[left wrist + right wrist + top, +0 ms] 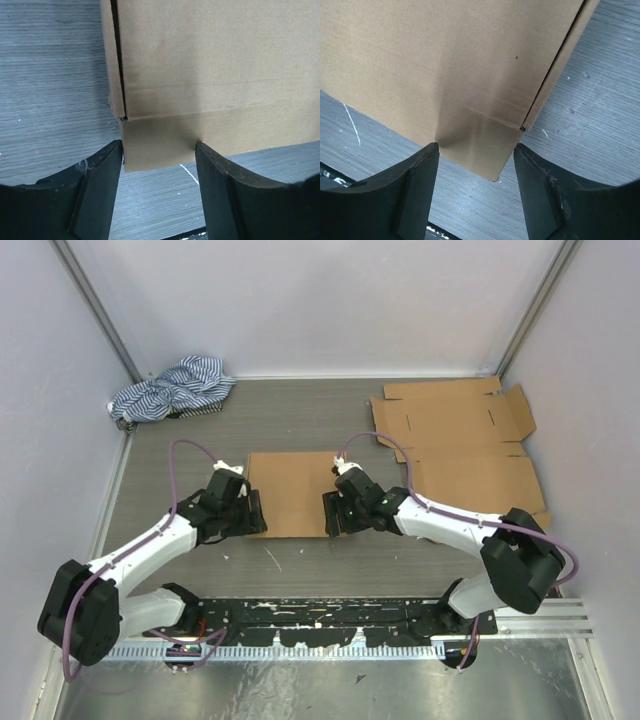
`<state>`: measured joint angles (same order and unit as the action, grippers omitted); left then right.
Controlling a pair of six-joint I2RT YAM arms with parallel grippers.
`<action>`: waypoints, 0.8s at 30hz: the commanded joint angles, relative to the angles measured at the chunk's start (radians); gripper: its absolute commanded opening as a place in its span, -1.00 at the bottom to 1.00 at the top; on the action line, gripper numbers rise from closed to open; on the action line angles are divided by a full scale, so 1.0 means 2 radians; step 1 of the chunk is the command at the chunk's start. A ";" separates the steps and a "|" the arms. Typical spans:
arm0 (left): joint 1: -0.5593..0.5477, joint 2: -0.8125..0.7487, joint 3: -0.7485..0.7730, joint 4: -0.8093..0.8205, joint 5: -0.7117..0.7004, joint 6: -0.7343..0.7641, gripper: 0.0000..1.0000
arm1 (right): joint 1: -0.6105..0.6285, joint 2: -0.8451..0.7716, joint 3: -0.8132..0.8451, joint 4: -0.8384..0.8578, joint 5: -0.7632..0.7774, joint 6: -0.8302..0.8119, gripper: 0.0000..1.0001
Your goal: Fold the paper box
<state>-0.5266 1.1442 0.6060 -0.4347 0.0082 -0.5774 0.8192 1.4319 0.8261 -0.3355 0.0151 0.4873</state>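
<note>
Left end effector (246,511), spread wide, straddles the near-left corner of the flat paper box (295,490), gripping nothing. The box lies on the desk (300,420), long axis crosswise, and the right end effector (335,512), equally open, straddles its near-right corner.

I am seeing my black fingers (100,190), a plain tan paper box (292,492), a blue-and-white striped cloth (172,388), a grey wood-grained table (300,420).
</note>
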 commanded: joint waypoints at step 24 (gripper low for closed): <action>-0.002 0.014 0.012 -0.008 -0.050 -0.003 0.27 | 0.019 -0.016 -0.011 0.022 0.045 -0.020 0.33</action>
<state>-0.5289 1.2449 0.6060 -0.4103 -0.0826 -0.5789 0.8303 1.4994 0.7887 -0.2531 0.0830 0.4683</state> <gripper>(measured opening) 0.631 0.652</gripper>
